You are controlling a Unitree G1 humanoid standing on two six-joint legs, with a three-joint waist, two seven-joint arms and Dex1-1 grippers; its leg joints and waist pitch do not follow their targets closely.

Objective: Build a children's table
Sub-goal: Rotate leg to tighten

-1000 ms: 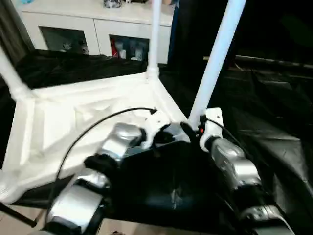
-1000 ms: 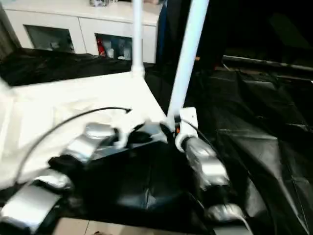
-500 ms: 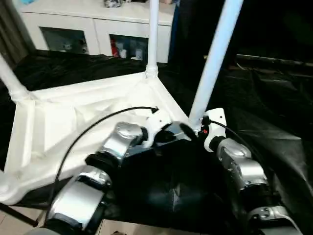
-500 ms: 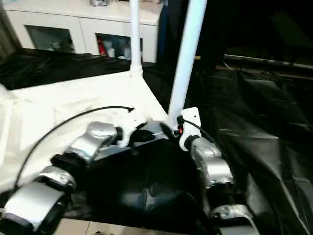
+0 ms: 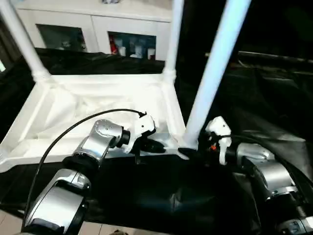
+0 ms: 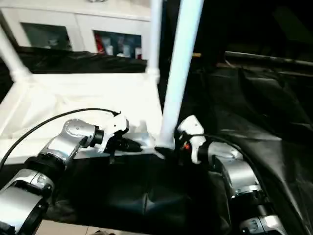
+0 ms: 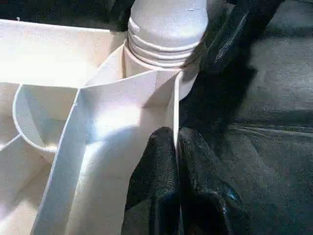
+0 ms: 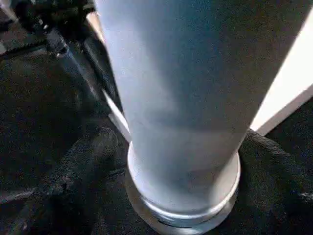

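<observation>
The thin side wall of the table top is pinched tight by the left gripper, at about 6 o'clock. Beside it, the near leg is hugged low down by the right gripper, one finger on each side. The table lies upside down on black cloth. At 12 o'clock a white cabinet is seen.
</observation>
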